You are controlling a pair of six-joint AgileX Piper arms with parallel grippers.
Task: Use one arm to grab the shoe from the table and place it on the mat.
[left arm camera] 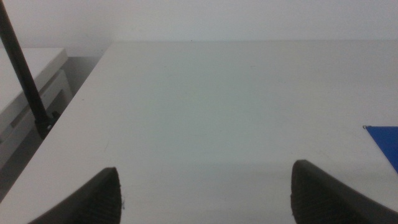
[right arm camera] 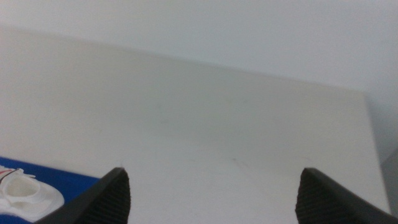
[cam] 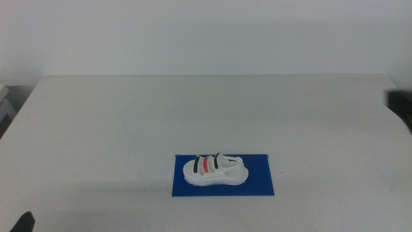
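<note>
The white shoe [cam: 214,171], with black and red stripes, lies on its sole on the dark blue mat [cam: 257,180], near the front middle of the white table [cam: 193,109]. No gripper touches it. My left gripper [left arm camera: 205,177] is open and empty over the table's left front part. Only a dark tip of it [cam: 24,223] shows at the middle view's bottom left. My right gripper [right arm camera: 212,180] is open and empty. Only a dark, blurred part of it shows at the middle view's right edge. Its wrist view shows the shoe's heel end [right arm camera: 25,194] on the mat [right arm camera: 59,179]. A mat corner [left arm camera: 385,143] shows in the left wrist view.
A black rod [left arm camera: 22,71] and a pale cabinet [left arm camera: 28,84] stand beyond the table's left edge. A white wall rises behind the table.
</note>
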